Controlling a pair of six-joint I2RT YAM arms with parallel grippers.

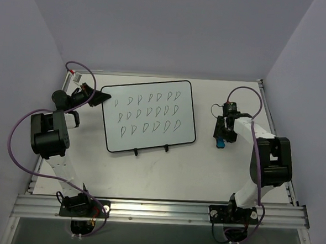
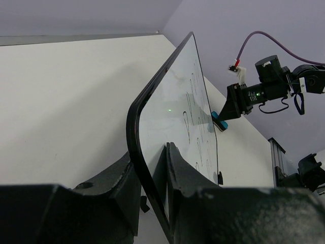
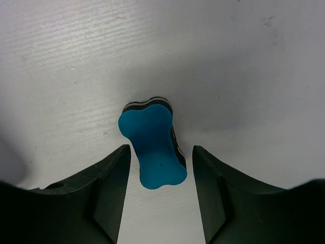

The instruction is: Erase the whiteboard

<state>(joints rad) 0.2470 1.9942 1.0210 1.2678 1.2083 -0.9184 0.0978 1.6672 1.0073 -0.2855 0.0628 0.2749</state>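
Black-framed whiteboard (image 1: 148, 116), scribbled, is sitting mid-table from above, table (image 1: 165, 172) showing on every side, blue eraser (image 1: 221, 142) lying apart off its right edge | left wrist: left gripper (image 2: 150, 152) is straddling its corner edge, whether clamped I cannot tell | right wrist: right gripper (image 3: 160, 150) is gaping around the eraser, holding nothing

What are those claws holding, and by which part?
The left claw pinches the whiteboard by its far left corner. The right claw is open around the blue eraser, not gripping it.
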